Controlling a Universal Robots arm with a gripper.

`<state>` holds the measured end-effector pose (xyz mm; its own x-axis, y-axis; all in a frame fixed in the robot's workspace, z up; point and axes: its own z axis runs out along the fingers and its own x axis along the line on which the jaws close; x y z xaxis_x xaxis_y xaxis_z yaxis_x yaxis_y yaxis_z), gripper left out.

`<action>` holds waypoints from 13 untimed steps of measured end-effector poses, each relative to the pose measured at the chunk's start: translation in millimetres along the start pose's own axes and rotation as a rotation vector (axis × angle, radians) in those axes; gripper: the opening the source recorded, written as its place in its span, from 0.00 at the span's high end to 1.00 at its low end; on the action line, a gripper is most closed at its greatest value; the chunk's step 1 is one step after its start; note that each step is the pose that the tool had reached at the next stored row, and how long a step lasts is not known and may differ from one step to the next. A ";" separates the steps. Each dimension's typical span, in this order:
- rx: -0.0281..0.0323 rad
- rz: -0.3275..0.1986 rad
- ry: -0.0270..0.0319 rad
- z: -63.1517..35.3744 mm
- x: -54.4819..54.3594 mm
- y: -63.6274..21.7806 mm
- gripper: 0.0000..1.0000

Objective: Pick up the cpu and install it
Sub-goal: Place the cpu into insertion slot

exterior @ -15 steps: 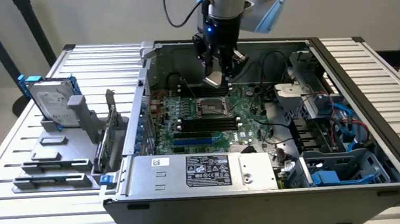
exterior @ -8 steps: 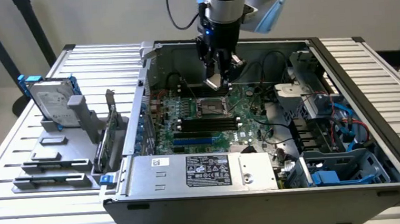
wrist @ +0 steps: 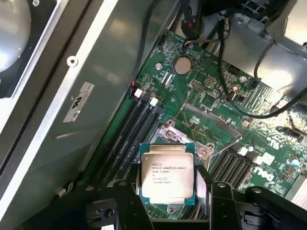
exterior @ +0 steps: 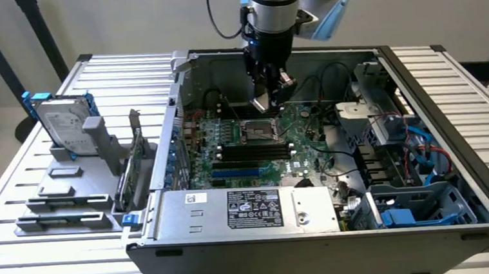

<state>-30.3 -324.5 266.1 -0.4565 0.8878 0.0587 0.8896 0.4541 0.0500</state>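
One cpu (wrist: pixel 167 175) is clamped by its edges in my gripper (exterior: pixel 267 96), upper centre of the exterior view, kept level for the socket (exterior: pixel 259 131).

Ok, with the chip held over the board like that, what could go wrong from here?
1. The cpu, held in the gripper, hangs short of the open socket; lowered misaligned or tilted, it could hit the socket's frame or pins.
2. The black cables near the gripper might snag.
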 end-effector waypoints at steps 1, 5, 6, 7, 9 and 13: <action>-0.0011 0.018 -0.0009 0.9 -0.1 0.0 0.45; -0.0053 0.091 -0.0046 4.9 -0.3 -0.3 0.45; -0.0064 0.109 -0.0054 5.9 -0.4 -0.3 0.45; -0.0075 0.128 -0.0064 7.0 -0.4 -0.3 0.45; -0.0097 0.164 -0.0083 9.0 -0.5 -0.4 0.45; -0.0140 0.236 -0.0118 12.6 -0.7 -0.6 0.45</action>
<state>-30.3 -324.5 253.6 -0.2352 0.9702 0.0588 0.9713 0.2325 0.0501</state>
